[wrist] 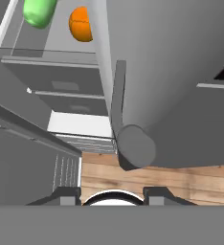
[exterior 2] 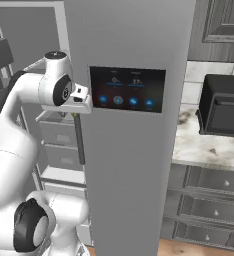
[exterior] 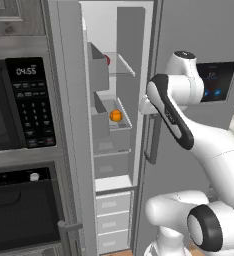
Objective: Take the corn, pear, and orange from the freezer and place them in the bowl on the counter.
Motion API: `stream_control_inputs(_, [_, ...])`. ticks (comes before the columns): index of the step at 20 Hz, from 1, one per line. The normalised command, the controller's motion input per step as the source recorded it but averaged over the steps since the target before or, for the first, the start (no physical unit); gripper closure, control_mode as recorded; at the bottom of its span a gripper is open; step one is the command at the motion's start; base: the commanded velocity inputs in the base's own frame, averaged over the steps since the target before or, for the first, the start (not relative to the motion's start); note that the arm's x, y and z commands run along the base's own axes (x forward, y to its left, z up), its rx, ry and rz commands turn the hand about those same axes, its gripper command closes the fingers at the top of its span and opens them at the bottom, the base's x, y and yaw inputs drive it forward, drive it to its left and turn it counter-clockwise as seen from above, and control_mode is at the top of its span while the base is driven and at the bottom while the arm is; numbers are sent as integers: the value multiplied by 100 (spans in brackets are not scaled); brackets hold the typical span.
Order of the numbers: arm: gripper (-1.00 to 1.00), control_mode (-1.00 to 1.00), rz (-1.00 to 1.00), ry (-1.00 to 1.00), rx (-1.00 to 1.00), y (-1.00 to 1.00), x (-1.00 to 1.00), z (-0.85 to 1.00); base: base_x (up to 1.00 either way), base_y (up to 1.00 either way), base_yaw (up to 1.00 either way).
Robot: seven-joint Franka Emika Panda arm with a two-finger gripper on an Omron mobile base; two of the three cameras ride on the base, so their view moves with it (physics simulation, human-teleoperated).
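Pincer spread, empty, arm bent beside freezer handle; orange shelved.

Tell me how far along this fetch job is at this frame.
Early. Done: the freezer door stands open. In hand: nothing; the end effector carries no item, and whether its fingers are open is unclear. Left: the orange sits in its bin beside a green item; nothing has been carried toward the counter.
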Motion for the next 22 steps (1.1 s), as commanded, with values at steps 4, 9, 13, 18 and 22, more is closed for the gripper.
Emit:
stream_control_inputs(4, [-100,-100,-1,0,0,0,-61,0,0,0,0])
stream_control_inputs(9, [-100,-100,-4,-7,0,0,-100,0,0,0,0])
stream_control_inputs(13, [-100,-100,-4,-1,0,0,-100,0,0,0,0])
stream_control_inputs(18, [-100,-100,-2,0,0,-13,-88,0,0,0,0])
stream_control_inputs(22, [-100,-100,-2,0,0,-19,-34,0,0,0,0])
